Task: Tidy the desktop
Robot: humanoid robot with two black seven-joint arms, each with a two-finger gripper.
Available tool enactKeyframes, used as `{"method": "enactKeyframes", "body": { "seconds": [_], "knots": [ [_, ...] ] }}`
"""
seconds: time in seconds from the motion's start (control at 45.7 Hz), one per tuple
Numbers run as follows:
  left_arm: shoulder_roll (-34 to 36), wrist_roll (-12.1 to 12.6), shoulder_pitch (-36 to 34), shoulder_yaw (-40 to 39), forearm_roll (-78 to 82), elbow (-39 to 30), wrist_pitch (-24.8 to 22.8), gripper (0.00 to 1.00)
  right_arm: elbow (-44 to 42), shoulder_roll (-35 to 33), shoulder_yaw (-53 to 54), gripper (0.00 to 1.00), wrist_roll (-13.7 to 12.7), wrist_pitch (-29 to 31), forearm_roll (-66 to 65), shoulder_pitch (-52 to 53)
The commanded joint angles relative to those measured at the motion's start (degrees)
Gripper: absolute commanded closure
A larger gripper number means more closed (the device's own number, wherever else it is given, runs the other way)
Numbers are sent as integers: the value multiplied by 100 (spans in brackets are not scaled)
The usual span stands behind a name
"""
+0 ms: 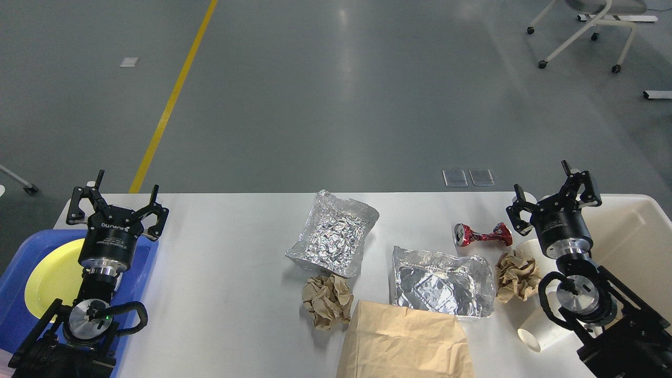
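The white desktop (pixel 231 247) carries litter: two crumpled foil trays (pixel 333 239) (pixel 443 283), a crushed red can (pixel 483 234), two brown paper balls (pixel 327 300) (pixel 517 275), a brown paper bag (pixel 404 344) at the front edge and two white paper cups (pixel 546 328) (pixel 527 249) on the right. My left gripper (pixel 116 202) is open and empty above the blue tray's far corner. My right gripper (pixel 554 197) is open and empty, just right of the can, above the upper cup.
A blue tray (pixel 149 268) holding a yellow plate (pixel 55 275) sits at the desktop's left end. A cream-white bin (pixel 638 239) stands at the right end. Beyond the far edge is grey floor with a yellow line (pixel 173 94) and a wheeled chair (pixel 588 31).
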Motion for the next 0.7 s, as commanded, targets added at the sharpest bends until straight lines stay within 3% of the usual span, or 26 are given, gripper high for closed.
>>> {"method": "enactKeyframes", "body": {
  "seconds": [0.0,0.547,0.678],
  "knots": [
    [9,0,3,0,0,-1,0,4,40,0,0,0,0,35,-48,-29],
    [0,-9,3,0,0,7,-9,4,629,0,-413,0,0,79,-399,15],
    [0,0,-6,0,0,7,-9,4,849,18,-421,0,-18,316,-408,59]
  ]
}}
